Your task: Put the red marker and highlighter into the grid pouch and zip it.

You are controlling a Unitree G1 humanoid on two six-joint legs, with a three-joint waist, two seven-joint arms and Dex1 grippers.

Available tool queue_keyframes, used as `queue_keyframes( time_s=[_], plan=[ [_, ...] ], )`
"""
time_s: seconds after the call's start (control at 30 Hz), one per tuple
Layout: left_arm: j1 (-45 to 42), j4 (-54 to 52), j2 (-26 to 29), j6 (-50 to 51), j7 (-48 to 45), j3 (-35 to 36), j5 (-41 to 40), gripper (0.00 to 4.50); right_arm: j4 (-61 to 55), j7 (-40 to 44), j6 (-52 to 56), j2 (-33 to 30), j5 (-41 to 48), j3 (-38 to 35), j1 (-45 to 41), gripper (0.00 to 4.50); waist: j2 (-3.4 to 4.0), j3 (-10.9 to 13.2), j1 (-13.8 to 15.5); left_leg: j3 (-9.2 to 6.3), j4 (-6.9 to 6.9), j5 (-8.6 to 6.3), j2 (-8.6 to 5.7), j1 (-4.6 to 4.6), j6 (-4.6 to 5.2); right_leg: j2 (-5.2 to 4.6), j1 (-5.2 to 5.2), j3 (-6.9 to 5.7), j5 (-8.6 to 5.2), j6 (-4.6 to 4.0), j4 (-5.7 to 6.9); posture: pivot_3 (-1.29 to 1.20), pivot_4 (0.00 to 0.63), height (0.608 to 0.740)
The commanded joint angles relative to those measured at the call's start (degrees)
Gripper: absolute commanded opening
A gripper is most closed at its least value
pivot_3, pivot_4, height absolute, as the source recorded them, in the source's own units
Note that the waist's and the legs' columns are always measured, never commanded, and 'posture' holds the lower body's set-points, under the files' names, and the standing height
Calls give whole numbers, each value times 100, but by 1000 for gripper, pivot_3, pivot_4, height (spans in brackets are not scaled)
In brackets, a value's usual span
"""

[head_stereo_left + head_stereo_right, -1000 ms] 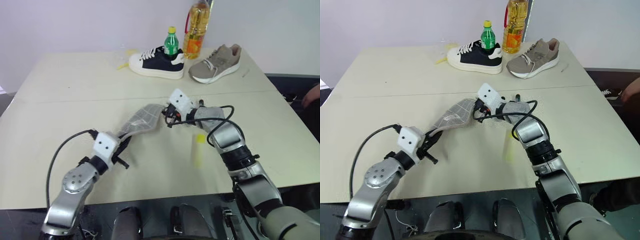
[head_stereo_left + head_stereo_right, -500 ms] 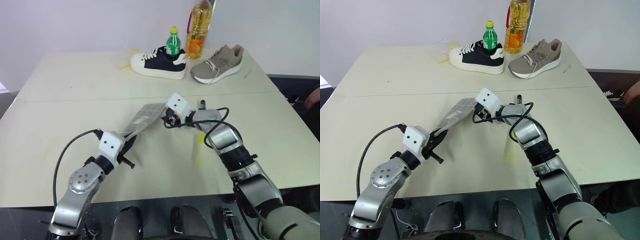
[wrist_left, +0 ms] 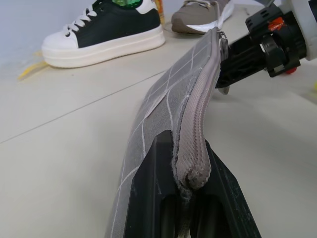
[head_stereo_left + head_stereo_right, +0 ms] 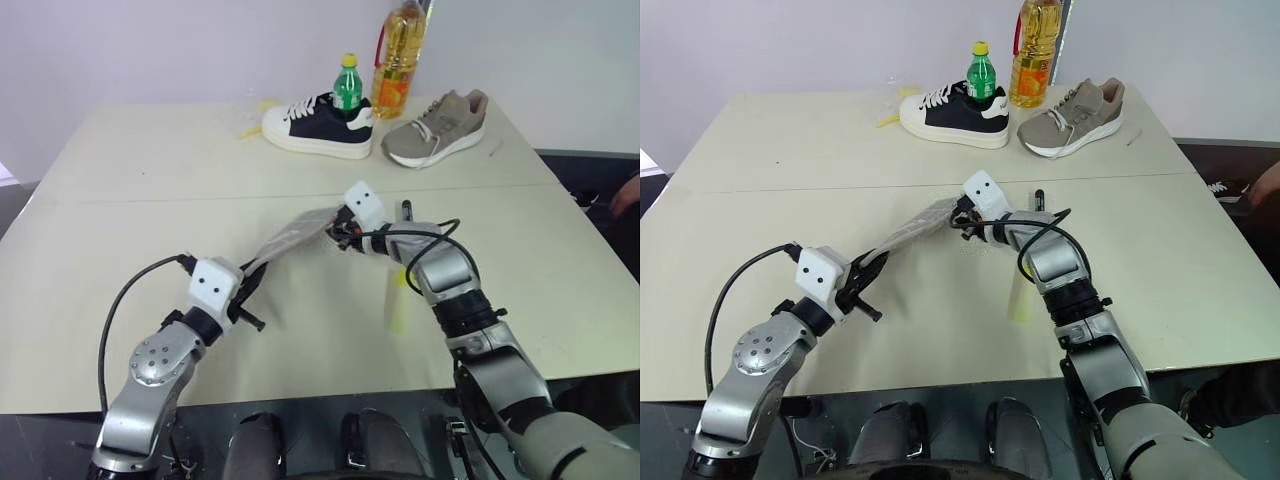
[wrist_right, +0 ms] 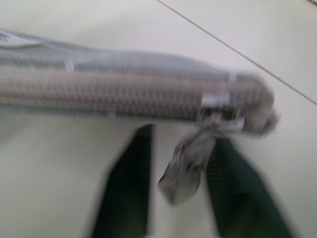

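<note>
Since earlier, right gripper (image 4: pixel 962 222) reached the zipper pull (image 5: pixel 190 163) — fingers look spread around it; left gripper (image 3: pixel 190 198) pinches the grid pouch (image 4: pixel 290 237) taut, lifted off the counter (image 4: pixel 150 200).

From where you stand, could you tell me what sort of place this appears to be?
Probably a robot test room, not a home: a plain beige table against a bare pale wall, with unrelated props at its far edge, a black-and-white sneaker, a tan sneaker and a cooking oil bottle.
</note>
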Motion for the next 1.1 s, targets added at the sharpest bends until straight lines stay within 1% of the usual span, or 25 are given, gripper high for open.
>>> queue_keyframes(
  time_s=[0.03, 0.23, 0.37, 0.5, 0.63, 0.77, 1.1],
  plan=[
    [-114, -87, -44, -190, 66, 16, 86, 0, -362, -55, 58, 15, 62, -66, -115, 35, 0, 0, -2, 0, 0, 0, 0, 0, 0, 0, 0, 0, 0, 0, 0, 0, 150, 705],
    [-333, 135, -218, -261, 193, -197, 285, 0, -853, 72, 89, -76, -42, 257, -59, 35, -1, 0, -3, -1, -1, 0, 0, 0, 0, 0, 0, 0, 0, 0, 0, 0, 150, 705],
    [-576, 375, -458, -314, 319, -479, 489, 0, -1341, 317, 118, -185, -86, 617, -51, 35, 0, 0, 10, -1, 1, 0, -1, -1, 0, 0, 1, 0, 0, 0, -1, 0, 150, 705],
    [-650, 513, -563, -358, 348, -597, 598, 0, -1672, 467, 132, -288, -139, 856, -16, 35, -1, -1, 7, -2, 0, 0, -1, -1, 0, 1, 0, 0, 0, 0, 0, 0, 150, 705],
    [-739, 644, -655, -399, 379, -671, 668, 0, -2083, 750, 152, -468, -140, 1118, 42, 35, -1, -1, 8, -2, 0, 0, -1, 0, 0, 1, 0, -1, 0, 0, -1, 0, 150, 705],
    [-993, 870, -795, -457, 444, -712, 726, 0, -2471, 1136, -48, -750, -225, 1481, 87, 35, -2, -1, 21, -4, 2, 0, -1, -1, 1, 0, 2, -1, 0, 0, -2, 0, 150, 705],
    [-1506, 1475, -1090, -623, 440, -1043, 968, 0, -2977, 1452, -102, -860, -340, 1877, 95, 35, -4, -3, 18, -6, 6, 0, -3, 0, 1, 1, 6, -4, 0, 0, -1, 0, 150, 705]
  ],
)
